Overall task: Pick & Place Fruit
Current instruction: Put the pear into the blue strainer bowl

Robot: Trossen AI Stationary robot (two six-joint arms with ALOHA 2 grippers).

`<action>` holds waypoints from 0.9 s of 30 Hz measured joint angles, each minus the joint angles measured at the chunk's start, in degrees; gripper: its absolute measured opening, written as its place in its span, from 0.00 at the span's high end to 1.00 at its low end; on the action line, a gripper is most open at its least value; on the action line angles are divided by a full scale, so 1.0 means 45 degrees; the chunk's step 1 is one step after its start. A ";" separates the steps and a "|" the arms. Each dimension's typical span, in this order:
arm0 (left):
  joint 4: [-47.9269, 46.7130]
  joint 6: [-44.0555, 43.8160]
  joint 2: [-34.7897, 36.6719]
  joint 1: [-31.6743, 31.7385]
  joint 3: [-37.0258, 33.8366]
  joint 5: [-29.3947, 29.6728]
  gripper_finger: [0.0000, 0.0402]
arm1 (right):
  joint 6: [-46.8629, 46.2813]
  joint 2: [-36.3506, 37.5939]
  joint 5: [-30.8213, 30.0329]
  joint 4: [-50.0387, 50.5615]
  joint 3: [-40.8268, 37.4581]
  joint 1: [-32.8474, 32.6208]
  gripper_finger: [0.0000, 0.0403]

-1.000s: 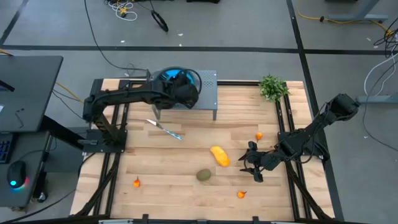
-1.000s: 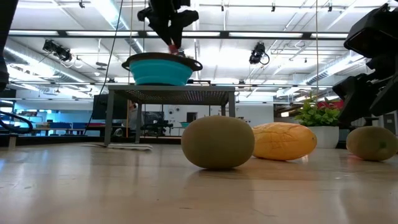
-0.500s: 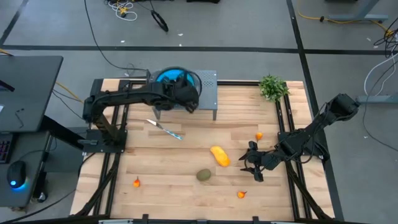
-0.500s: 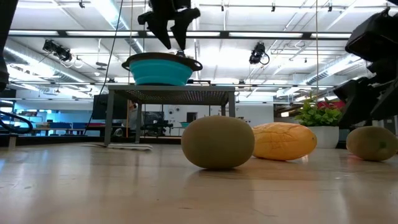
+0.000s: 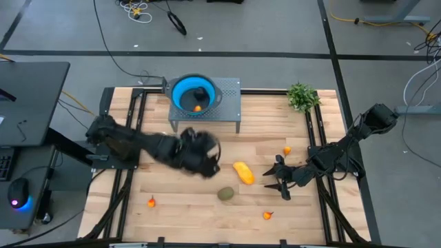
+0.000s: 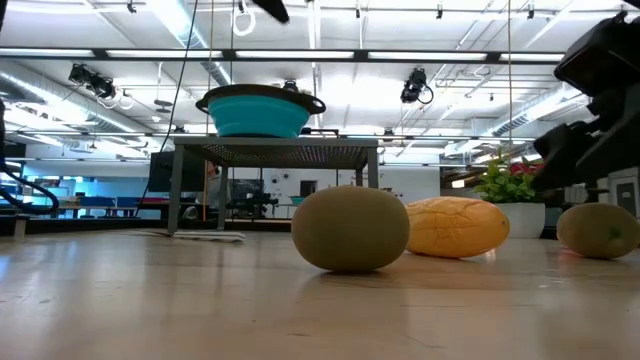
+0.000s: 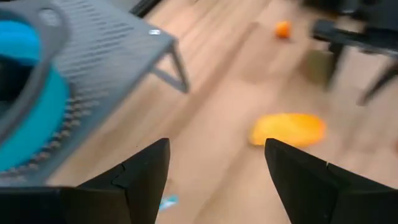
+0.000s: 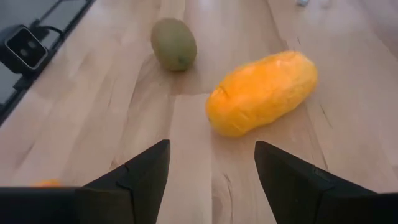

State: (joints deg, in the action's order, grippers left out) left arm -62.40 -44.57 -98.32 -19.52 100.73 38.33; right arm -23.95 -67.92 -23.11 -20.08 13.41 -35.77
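A yellow oblong fruit (image 5: 242, 172) lies on the wooden table, with an olive-brown oval (image 5: 226, 194) just in front of it. My left gripper (image 5: 211, 164) hovers open and empty left of the yellow fruit (image 7: 287, 129), which shows ahead of my left gripper (image 7: 216, 149). My right gripper (image 5: 275, 182) stands open and empty to the fruit's right, facing the yellow fruit (image 8: 261, 93) and the oval (image 8: 174, 43). A second olive oval (image 6: 598, 228) lies by the right arm. One orange piece (image 5: 198, 108) sits in the blue bowl (image 5: 185, 93). Others (image 5: 286, 150) (image 5: 151, 202) (image 5: 267, 215) lie scattered.
The bowl stands on a grey perforated stand (image 5: 231, 93) at the back of the table. A green leafy plant (image 5: 302, 96) is at the back right corner. Black frame rails run along both table sides.
My left arm swung from above the bowl down to mid-table beside the yellow fruit, its fingers opening on the way. An orange piece now shows in the bowl. The right arm stayed put.
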 joint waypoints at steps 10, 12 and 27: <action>0.1916 -0.2767 -0.0491 -0.3366 -0.1527 0.3162 0.33 | 0.0223 -0.0088 -0.0193 -0.1158 -0.0010 0.0000 0.39; 0.3361 -0.2955 -0.0491 -0.3720 -0.2387 0.3505 0.33 | 0.0260 -0.0141 -0.0268 -0.1358 -0.0005 0.0011 0.39; 1.4053 0.0238 -0.0496 -0.3823 -0.8120 0.3368 0.33 | 0.0501 -0.0257 -0.0861 -0.1588 -0.0010 0.0024 0.39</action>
State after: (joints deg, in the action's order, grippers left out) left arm 0.84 -43.50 -100.55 -36.72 64.19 53.49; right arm -21.70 -69.08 -26.98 -27.22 13.37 -35.66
